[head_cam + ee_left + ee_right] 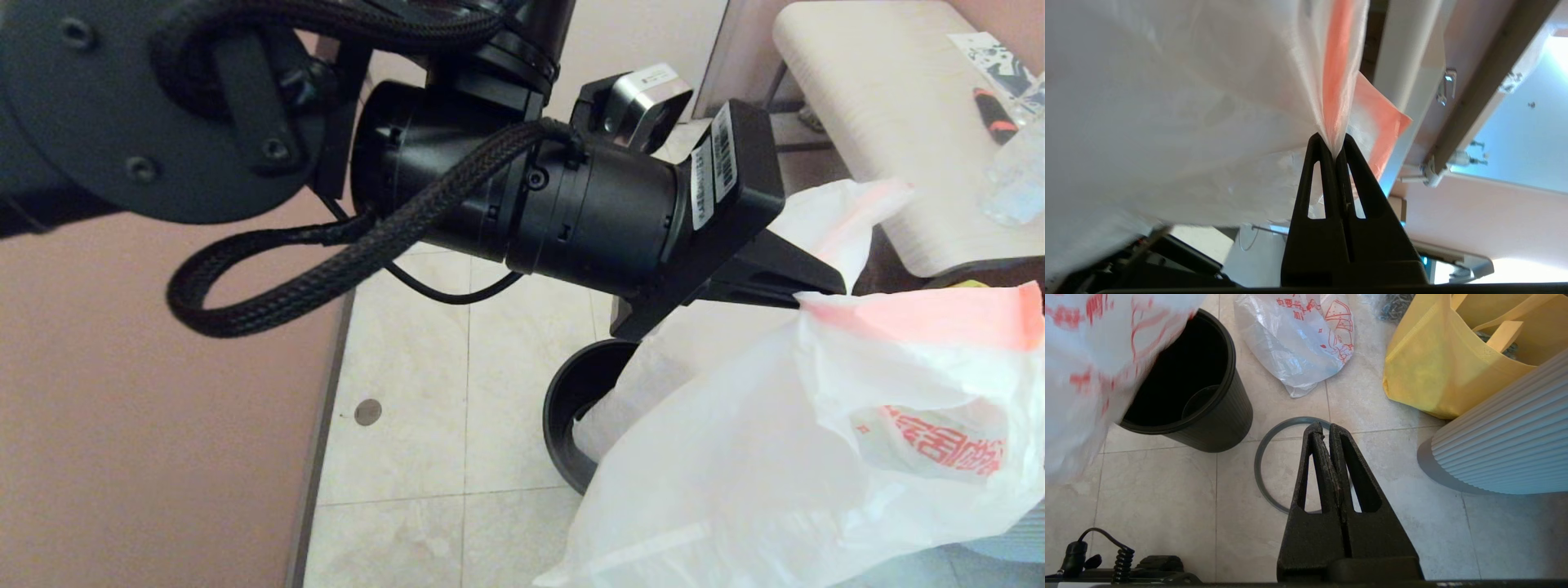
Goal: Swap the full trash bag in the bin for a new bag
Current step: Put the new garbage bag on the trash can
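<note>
The new bag (735,457), white with orange-red trim and red prints, hangs over the bin (563,425), covering most of its mouth. My left gripper (1335,152) is shut on the bag's orange-red edge, up high above the bin (1208,400). The black bin stands upright and bare inside. Its grey hoop (1261,457) lies flat on the floor beside it. My right gripper (1325,428) hangs shut and empty over that hoop. The full trash bag (1298,343), translucent with red lettering, lies on the tiles beyond the bin. In the right wrist view the new bag (1086,355) drapes past the bin's edge.
A yellow fabric tote (1445,363) stands near the full bag. A white ribbed body (1515,445) sits close to my right gripper. A pale bench (882,122) with small items is at the back right, and a pink wall (163,408) runs along the left.
</note>
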### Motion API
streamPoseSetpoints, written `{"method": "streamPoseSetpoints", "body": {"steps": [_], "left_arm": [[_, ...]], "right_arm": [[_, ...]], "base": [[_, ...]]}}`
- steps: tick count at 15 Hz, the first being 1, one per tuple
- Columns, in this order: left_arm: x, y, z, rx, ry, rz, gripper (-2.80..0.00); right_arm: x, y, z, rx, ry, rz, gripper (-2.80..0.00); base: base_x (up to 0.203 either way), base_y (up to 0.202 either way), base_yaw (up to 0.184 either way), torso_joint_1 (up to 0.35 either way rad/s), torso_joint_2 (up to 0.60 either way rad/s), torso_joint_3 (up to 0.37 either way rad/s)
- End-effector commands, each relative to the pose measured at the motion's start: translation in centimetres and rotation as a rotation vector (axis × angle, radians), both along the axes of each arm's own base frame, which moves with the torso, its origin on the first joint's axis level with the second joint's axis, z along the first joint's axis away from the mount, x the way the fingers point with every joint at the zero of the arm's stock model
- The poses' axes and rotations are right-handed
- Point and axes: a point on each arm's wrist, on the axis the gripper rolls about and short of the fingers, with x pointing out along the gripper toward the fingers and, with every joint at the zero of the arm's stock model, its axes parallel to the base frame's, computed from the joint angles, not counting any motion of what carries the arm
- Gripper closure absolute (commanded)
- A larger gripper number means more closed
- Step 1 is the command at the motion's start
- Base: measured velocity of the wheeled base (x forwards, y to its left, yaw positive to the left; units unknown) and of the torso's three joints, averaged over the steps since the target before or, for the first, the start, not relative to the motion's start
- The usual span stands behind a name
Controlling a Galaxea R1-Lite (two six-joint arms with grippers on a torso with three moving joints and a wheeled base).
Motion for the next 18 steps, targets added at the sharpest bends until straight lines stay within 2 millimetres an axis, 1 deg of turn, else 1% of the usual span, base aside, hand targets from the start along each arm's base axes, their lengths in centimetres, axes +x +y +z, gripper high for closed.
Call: {"method": "streamPoseSetpoints", "body": {"steps": [1,3,4,5,10,14,16,17,18], "left_arm": [[1.4,-0.7,-1.3,0.016,0.018,0.017,0.00],[4.8,-1.5,-3.1,-0.014,-0.006,0.050,0.00],[6.5,-1.4,-3.4,-0.053,-0.048,0.066,0.00],[7.4,-1.2,-3.3,-0.088,-0.086,0.070,0.00],[9.5,-0.4,-2.5,-0.189,-0.181,0.108,0.00],[9.8,0.3,-2.1,-0.195,-0.193,0.130,0.00],[10.6,0.3,-2.9,-0.179,-0.188,0.140,0.00],[11.3,0.4,-3.6,-0.165,-0.193,0.150,0.00],[11.9,0.4,-4.2,-0.150,-0.201,0.155,0.00]], "right_arm": [[0.0,0.0,0.0,0.000,-0.003,0.001,0.00],[-0.2,0.0,-0.1,0.001,-0.024,0.001,0.00],[-0.2,0.0,-0.1,0.006,-0.025,0.001,0.00],[-0.2,0.0,-0.1,0.009,-0.025,0.001,0.00],[-0.2,0.0,-0.1,0.009,-0.025,-0.001,0.00],[-0.2,0.0,0.0,0.009,-0.026,-0.001,0.00],[-0.2,0.0,-0.1,-0.003,-0.018,-0.002,0.00],[-0.3,0.0,0.3,-0.026,-0.028,0.000,0.00],[-0.5,0.0,1.2,-0.038,-0.050,0.001,0.00]], "base": [[0.000,0.000,0.000,0.000,0.00,0.000],[0.000,0.000,0.000,0.000,0.00,0.000],[0.000,0.000,0.000,0.000,0.00,0.000],[0.000,0.000,0.000,0.000,0.00,0.000],[0.000,0.000,0.000,0.000,0.00,0.000],[0.000,0.000,0.000,0.000,0.00,0.000],[0.000,0.000,0.000,0.000,0.00,0.000],[0.000,0.000,0.000,0.000,0.00,0.000],[0.000,0.000,0.000,0.000,0.00,0.000]]}}
